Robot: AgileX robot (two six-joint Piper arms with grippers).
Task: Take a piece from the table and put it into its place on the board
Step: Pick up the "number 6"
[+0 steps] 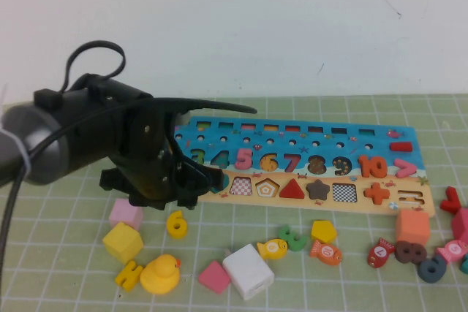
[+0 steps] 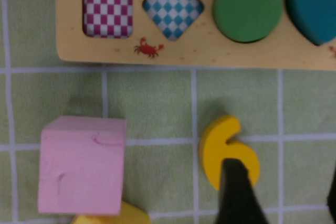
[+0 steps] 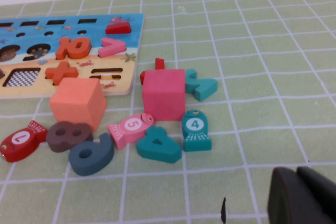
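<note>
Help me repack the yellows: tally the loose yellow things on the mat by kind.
cube: 1
numeral 6: 1
H-shaped piece: 1
duck: 1
fish: 1
pentagon: 1
Total: 6
The left gripper, jaws open, hangs over the numeral 6; the right gripper is high over the mat.

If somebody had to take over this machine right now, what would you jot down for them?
Left gripper: open, well above the table just in front of the board, one finger over the yellow 6; nothing held.
Right gripper: parked high over the mat on the robot's right, away from the work.
Done: the 6 is lined up, not grasped.
Left: close on the 6, lift it, set it in its slot among the board's numerals.
</note>
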